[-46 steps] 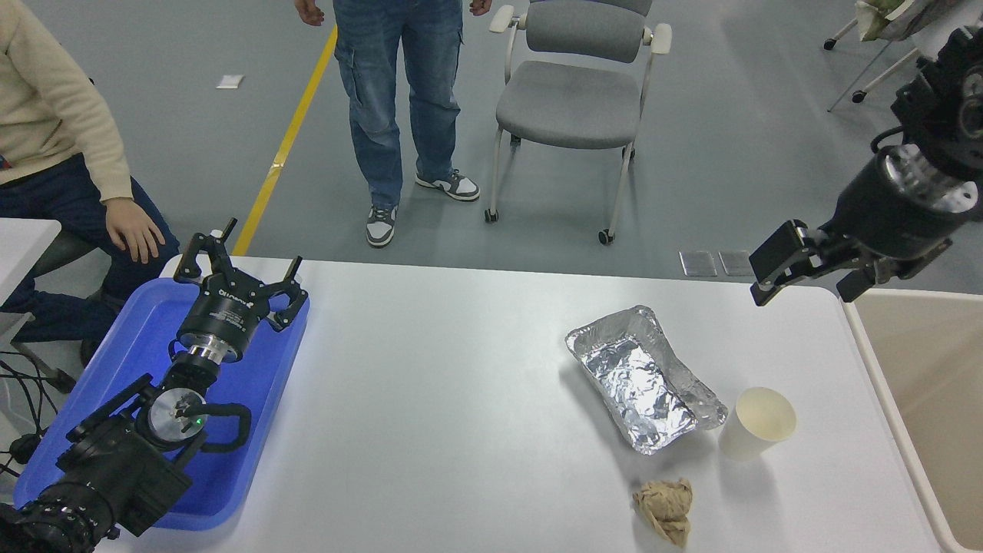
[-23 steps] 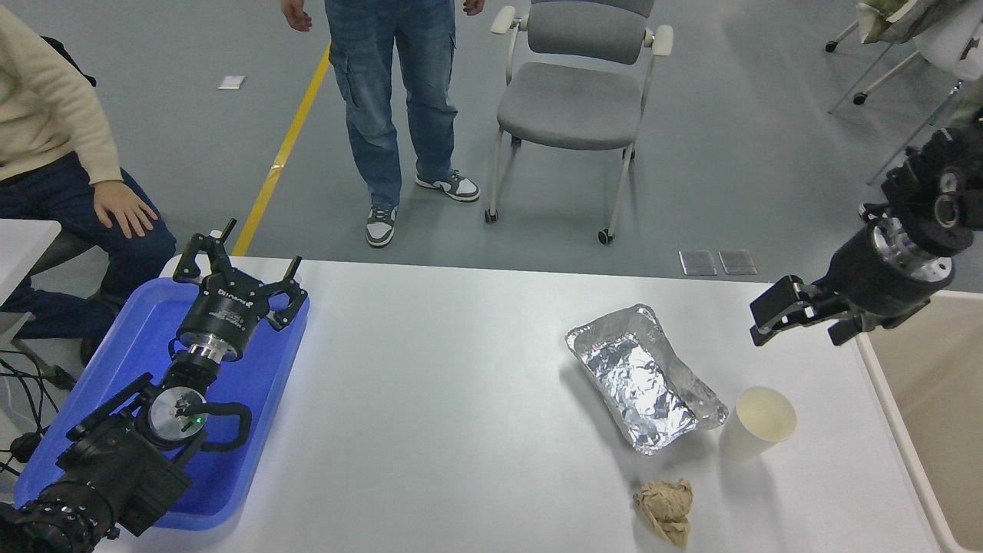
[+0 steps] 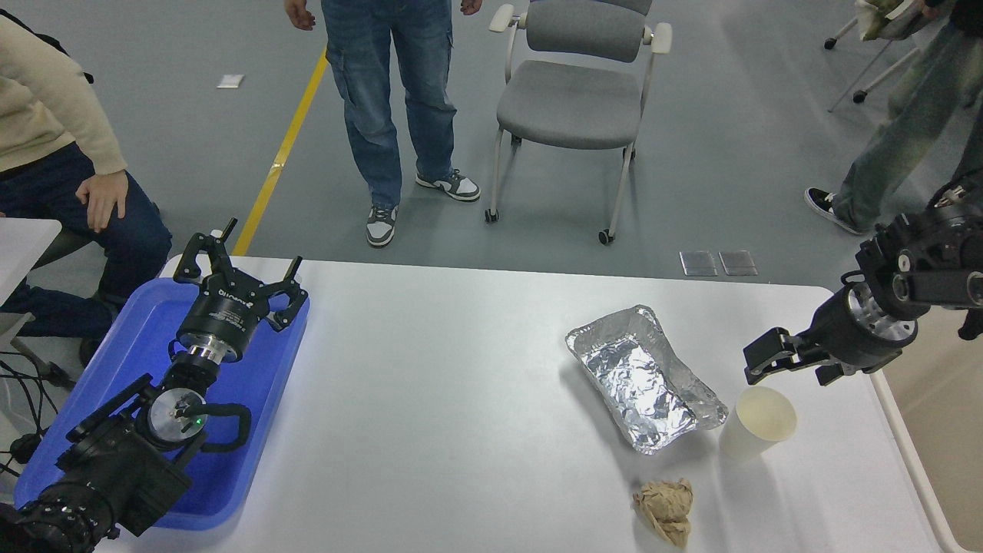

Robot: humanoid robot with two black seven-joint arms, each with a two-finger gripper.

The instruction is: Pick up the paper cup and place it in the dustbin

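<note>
The white paper cup (image 3: 756, 424) stands upright on the white table (image 3: 461, 399) at the right, just beside the foil tray's near corner. My right gripper (image 3: 791, 367) hangs open just above and behind the cup's rim, not touching it, its arm coming in from the right edge. Only a beige strip of the dustbin (image 3: 948, 415) shows past the table's right side. At the lower left my left gripper (image 3: 242, 265) rests open over the blue tray.
A crinkled silver foil tray (image 3: 645, 380) lies left of the cup, and a crumpled brown paper ball (image 3: 664, 507) sits in front of it. A blue plastic tray (image 3: 115, 384) lies under the left arm. Beyond the table are people (image 3: 392, 92) and a grey chair (image 3: 576, 92).
My right gripper has come down and toward me, from high over the table's far right corner to just above the cup. The cup and left arm have not moved.
</note>
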